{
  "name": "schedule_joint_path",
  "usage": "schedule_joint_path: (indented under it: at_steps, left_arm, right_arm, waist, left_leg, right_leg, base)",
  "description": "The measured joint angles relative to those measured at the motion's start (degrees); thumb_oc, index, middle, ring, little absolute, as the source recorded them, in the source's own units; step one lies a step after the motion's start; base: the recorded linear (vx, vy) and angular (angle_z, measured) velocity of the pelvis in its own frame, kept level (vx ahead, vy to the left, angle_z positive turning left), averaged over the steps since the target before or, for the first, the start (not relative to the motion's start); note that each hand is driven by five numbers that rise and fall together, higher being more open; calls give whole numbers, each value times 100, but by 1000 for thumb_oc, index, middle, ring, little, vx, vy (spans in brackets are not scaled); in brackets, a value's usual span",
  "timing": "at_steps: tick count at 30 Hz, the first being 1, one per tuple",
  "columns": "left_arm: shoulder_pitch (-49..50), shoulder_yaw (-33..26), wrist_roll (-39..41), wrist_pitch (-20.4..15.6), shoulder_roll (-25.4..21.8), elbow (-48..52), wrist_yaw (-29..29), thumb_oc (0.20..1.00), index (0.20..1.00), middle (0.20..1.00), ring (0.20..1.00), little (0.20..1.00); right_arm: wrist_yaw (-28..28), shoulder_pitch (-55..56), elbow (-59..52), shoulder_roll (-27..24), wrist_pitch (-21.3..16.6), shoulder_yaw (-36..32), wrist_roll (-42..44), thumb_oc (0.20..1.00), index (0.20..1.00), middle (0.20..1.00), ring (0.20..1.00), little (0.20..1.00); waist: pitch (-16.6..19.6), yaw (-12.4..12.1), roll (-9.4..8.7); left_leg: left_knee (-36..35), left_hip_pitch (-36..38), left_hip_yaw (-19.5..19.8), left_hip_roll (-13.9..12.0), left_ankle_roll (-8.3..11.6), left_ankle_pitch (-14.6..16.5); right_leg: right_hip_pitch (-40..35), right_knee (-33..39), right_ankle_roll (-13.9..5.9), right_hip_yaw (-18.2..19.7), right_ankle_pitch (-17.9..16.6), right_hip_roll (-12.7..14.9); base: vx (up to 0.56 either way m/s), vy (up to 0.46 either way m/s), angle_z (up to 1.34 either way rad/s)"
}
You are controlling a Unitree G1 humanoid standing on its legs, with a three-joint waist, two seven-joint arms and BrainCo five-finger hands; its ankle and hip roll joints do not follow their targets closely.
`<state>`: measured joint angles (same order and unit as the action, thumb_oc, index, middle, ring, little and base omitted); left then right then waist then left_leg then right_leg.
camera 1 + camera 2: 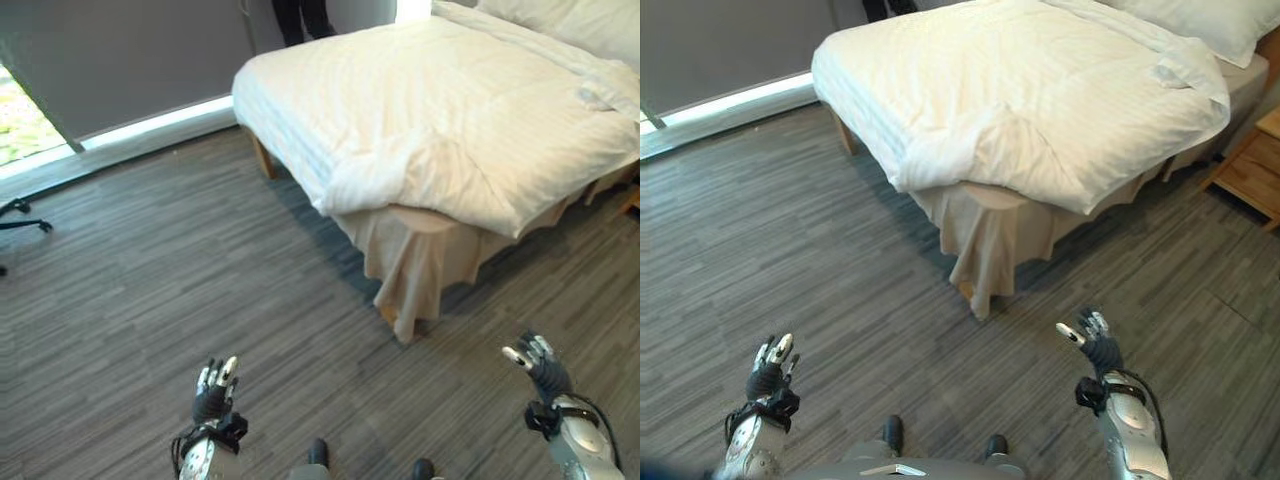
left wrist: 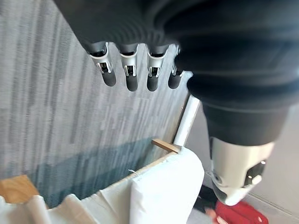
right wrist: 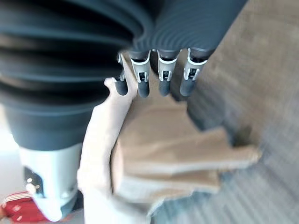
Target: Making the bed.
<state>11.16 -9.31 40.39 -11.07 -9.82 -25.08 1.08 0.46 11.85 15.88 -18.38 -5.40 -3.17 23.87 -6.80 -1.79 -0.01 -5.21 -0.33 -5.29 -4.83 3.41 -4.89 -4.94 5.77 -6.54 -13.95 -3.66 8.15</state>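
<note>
So, big bed (image 1: 300,95) across the upper right of the head views, standing on grey wood-plank floor (image 1: 150,300). Covered with a white duvet (image 1: 440,110), faintly striped, mostly flat on top but bunched and rumpled at the near corner, where the edge folds over itself and hangs past the mattress. Under that corner, a beige bed skirt (image 1: 415,265) drooping in loose pleats down to the floor, hanging lower at the corner than along the sides. White pillow (image 1: 1195,25) up at the head end, with a crumpled fold of duvet just in front of it. Wooden bed leg (image 1: 262,158) showing at the far foot corner. Wooden nightstand (image 1: 1252,165) just beside the bed on the right.

No readable writing or labels anywhere.

Left hand (image 1: 215,390) low in the left eye view, over bare floor, well apart from the bed, fingers straight and relaxed, holding nothing. Right hand (image 1: 538,362) same deal on the other side, fingers loosely extended, empty, near the skirted corner but not touching it.

Grey wall with a bright strip of window (image 1: 20,120) at floor level along the far left. Person's dark legs (image 1: 300,18) standing beyond the bed's far side.
</note>
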Motion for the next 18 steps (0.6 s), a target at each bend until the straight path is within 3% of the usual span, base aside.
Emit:
schedule_joint_path:
  at_steps: [4, 5, 7, 9, 13, 16, 17, 18]
  left_arm:
    - [30, -47, -1, -2, -96, 12, 40, 1000, 1000, 1000, 1000, 1000]
    - [19, -75, -4, -2, -277, 10, 76, 1000, 1000, 1000, 1000, 1000]
    - [-25, 59, -85, 11, -280, 15, 231, 1000, 1000, 1000, 1000, 1000]
    - [-69, 278, -151, 61, -285, 9, 387, 1000, 1000, 1000, 1000, 1000]
    - [-92, 25, -290, 51, -280, 282, 542, 1000, 1000, 1000, 1000, 1000]
    - [-97, -8, -283, 49, -276, 266, 551, 1000, 1000, 1000, 1000, 1000]
    - [-244, 52, -283, 60, -226, 24, 574, 1000, 1000, 1000, 1000, 1000]
    - [-251, 193, -286, 63, -172, -27, 598, 1000, 1000, 1000, 1000, 1000]
  right_arm:
    - [-12, 72, 57, 248, 13, 104, 146, 1000, 1000, 1000, 1000, 1000]
    - [-11, -99, 47, 251, 14, 144, 313, 1000, 1000, 1000, 1000, 1000]
    - [-110, -112, 229, 290, -41, 140, 934, 1000, 1000, 1000, 1000, 1000]
    - [-318, -239, 551, 393, -32, 104, 1541, 1000, 1000, 1000, 1000, 1000]
    - [-274, -216, 575, 554, -117, 124, 2023, 1000, 1000, 1000, 1000, 1000]
    - [-228, -392, 586, 605, -106, 224, 2418, 1000, 1000, 1000, 1000, 1000]
    - [-193, -436, 581, 602, -115, 201, 2466, 1000, 1000, 1000, 1000, 1000]
    - [-145, -409, 527, 518, -154, 203, 2554, 1000, 1000, 1000, 1000, 1000]
  waist:
    - [26, -1, -95]
    - [-138, -11, -153]
    - [-187, -67, -149]
    - [-212, -36, -107]
    - [-216, -6, -73]
    - [-162, -8, -62]
    - [-232, 1, -24]
    - [-181, 88, 146]
  left_leg:
    - [-25, 143, -39, 219, -100, 87]
    - [-7, 140, -66, 197, -84, 77]
    - [-4, 190, -308, 155, -108, 73]
    - [-5, 256, -286, 151, -81, 97]
    - [-6, 277, -310, 140, -93, 153]
    - [3, 292, -346, 295, -180, 211]
    - [213, 252, -536, 406, -532, 432]
    - [156, 335, -573, 368, -507, 420]
  right_leg:
    - [-100, 5, -121, 63, 14, 226]
    - [-55, 3, -152, 160, 2, 189]
    - [-131, 13, -155, 140, 0, 179]
    - [-203, 15, -165, 124, 9, 177]
    - [-224, 17, -137, 123, 39, 208]
    - [-221, -30, -141, 132, 27, 355]
    - [20, -623, -393, 138, -95, 537]
    - [471, -1423, -410, 45, -148, 563]
  base:
    - [-24, 87, -2]
    - [0, 0, 0]
    - [-13, 58, -12]
    - [40, 76, -2]
    - [118, 173, -2]
    - [123, 254, -1]
    - [123, 324, 15]
    - [223, 246, -38]
